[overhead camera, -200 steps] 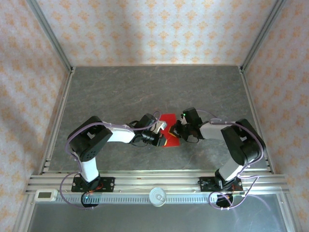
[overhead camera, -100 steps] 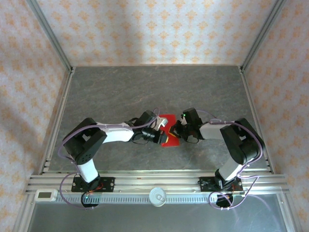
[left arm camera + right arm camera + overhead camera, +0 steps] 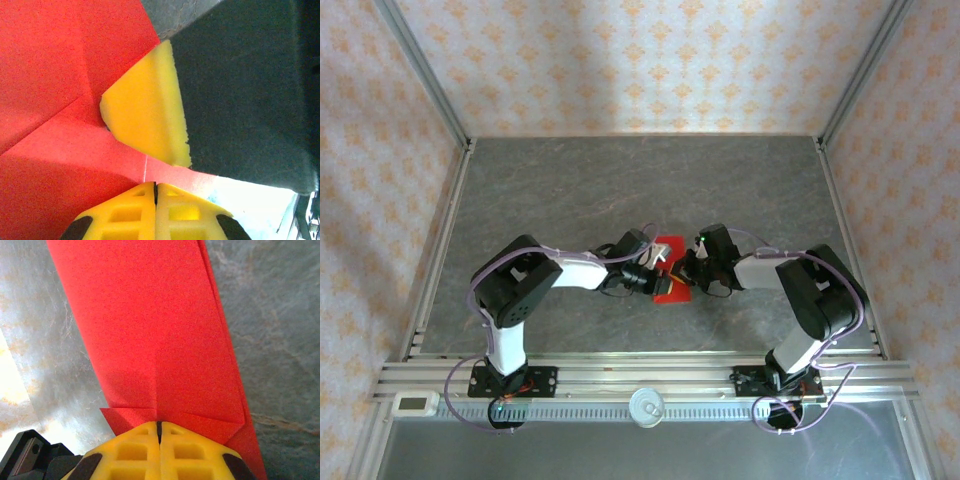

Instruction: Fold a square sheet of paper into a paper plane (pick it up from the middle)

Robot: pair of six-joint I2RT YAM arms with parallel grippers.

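Note:
The square sheet of paper [image 3: 671, 246] is bright red and lies flat on the grey table, folded into a narrower strip with diagonal creases, not a pointed dart. Both grippers meet over it. My left gripper [image 3: 657, 266] is shut, and in the left wrist view its tips [image 3: 156, 192] rest on the red paper [image 3: 50, 75]. My right gripper [image 3: 683, 270] is shut too. In the right wrist view its tips [image 3: 159, 427] sit on a small folded flap at the near end of the strip [image 3: 150, 315]. One of its yellow fingertips [image 3: 145, 115] presses on a crease in the left wrist view.
The grey marbled table [image 3: 570, 190] is bounded by aluminium rails [image 3: 435, 250] and patterned walls. A small white device [image 3: 415, 403] and a round white knob [image 3: 645, 405] sit on the near rail, behind the arm bases.
The left arm has shifted, bringing its gripper slightly right and further over the paper. The right arm has stayed still. Both grippers stayed shut.

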